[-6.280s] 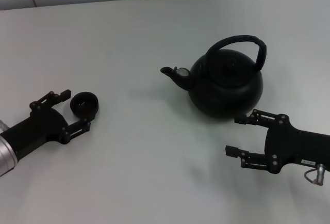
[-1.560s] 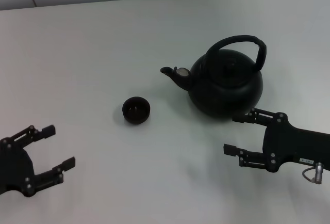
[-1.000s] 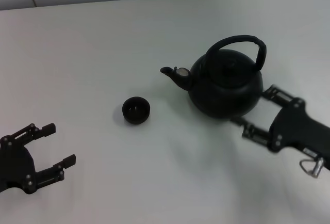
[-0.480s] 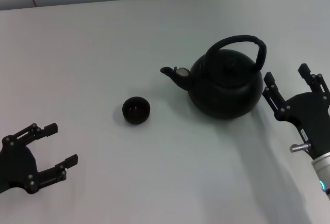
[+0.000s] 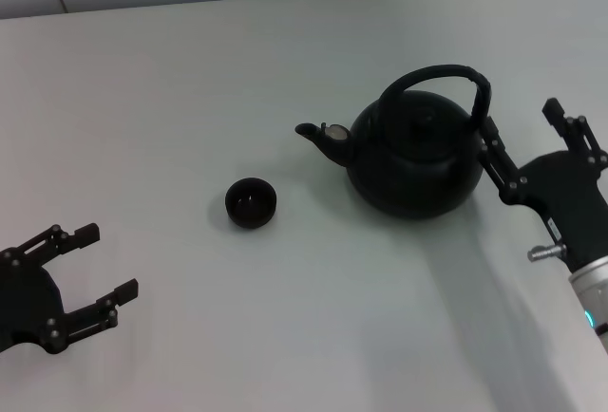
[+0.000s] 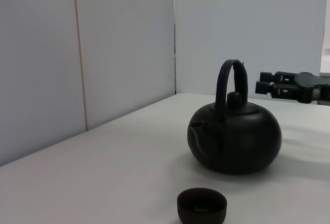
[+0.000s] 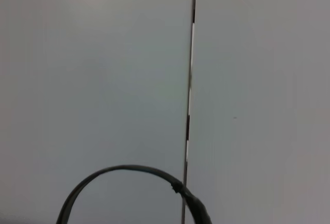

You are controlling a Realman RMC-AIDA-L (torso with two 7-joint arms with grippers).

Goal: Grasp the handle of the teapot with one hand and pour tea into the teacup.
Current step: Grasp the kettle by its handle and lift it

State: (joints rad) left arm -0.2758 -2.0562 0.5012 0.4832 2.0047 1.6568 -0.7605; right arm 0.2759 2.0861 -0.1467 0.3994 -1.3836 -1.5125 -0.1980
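Two black vessels on the white bench point(image 5: 190, 80): teapot point(image 5: 415, 156) upright right of centre, spout pointing left toward the teacup point(image 5: 251, 202), standing apart to its near left. Handle point(image 5: 439, 76) arched over the lid, ungripped. Cup interior dark; contents impossible to tell, in either the head view or the left wrist view. Teapot lidded, inside hidden. Right end effector point(image 5: 527, 137) raised just right of the teapot, fingers spread apart, one finger close beside the handle's right end; contact not clear. Left end effector point(image 5: 87, 262) low at the near left, well apart from the cup, fingers spread, holding nothing. Left wrist view shows the lid knob. Right wrist view shows only the handle's arc, cut off.
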